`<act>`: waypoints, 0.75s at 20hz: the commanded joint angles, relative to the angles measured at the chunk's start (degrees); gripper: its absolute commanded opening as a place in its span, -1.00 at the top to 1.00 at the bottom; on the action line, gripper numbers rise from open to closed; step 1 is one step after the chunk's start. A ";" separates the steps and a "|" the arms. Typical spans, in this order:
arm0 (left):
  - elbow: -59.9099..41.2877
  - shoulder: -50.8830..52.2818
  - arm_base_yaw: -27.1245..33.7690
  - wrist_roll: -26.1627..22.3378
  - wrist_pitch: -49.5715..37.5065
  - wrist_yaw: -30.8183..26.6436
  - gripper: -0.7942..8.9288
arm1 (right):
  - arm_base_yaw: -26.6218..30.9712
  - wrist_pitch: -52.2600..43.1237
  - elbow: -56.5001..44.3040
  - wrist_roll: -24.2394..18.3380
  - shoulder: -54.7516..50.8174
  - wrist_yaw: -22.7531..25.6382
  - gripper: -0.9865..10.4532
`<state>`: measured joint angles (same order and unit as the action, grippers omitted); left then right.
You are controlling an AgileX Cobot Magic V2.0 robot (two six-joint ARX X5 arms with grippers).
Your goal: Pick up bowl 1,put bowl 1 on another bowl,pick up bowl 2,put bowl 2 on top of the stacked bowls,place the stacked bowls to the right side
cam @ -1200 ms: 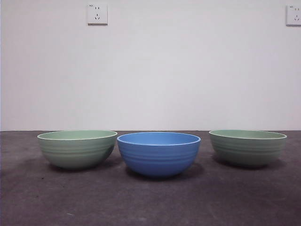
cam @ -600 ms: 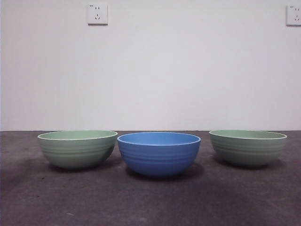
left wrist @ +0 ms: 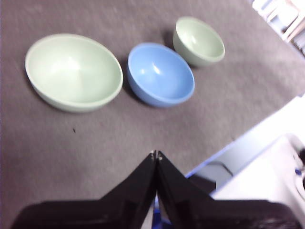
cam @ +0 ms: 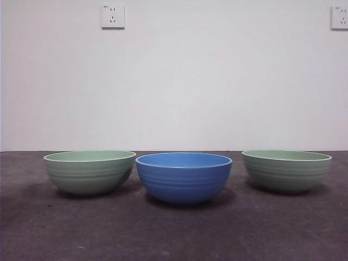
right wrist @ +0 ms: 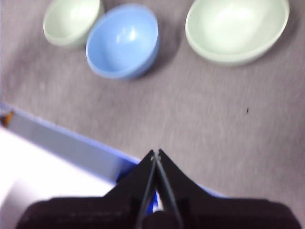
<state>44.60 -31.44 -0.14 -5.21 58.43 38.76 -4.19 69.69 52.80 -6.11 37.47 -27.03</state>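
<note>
Three ribbed bowls stand in a row on the dark table. The blue bowl (cam: 184,176) is in the middle, with one pale green bowl (cam: 89,171) to its left and another pale green bowl (cam: 286,169) to its right, each standing apart and empty. In the left wrist view my left gripper (left wrist: 156,155) is shut and empty, high above the table's near edge, short of the left green bowl (left wrist: 72,71) and blue bowl (left wrist: 161,74). My right gripper (right wrist: 156,153) is also shut and empty, well back from the right green bowl (right wrist: 237,28) and blue bowl (right wrist: 123,40).
A white wall with two sockets (cam: 112,16) stands behind the table. The table's blue-trimmed front edge (right wrist: 71,148) and pale equipment (left wrist: 267,171) lie below the grippers. Neither arm shows in the front view.
</note>
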 commanded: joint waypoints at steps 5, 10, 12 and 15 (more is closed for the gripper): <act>0.92 -0.37 -0.20 -4.24 2.99 0.33 0.83 | -1.03 2.78 0.63 -3.96 1.11 -0.04 0.81; 0.92 -0.37 -0.20 -3.78 2.95 0.33 -0.12 | -1.03 2.69 0.63 -2.03 1.16 -0.02 0.47; 0.92 -0.37 -0.22 -3.78 2.95 0.35 -0.49 | -1.03 2.58 0.63 -0.55 1.16 -0.04 0.09; 0.92 -0.37 -0.22 -3.78 2.97 0.35 -0.48 | -1.05 2.47 0.63 -0.17 1.16 -0.04 -0.24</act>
<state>45.43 -31.86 -0.16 -8.14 61.36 38.76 -5.19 72.38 53.15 -7.20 38.61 -27.00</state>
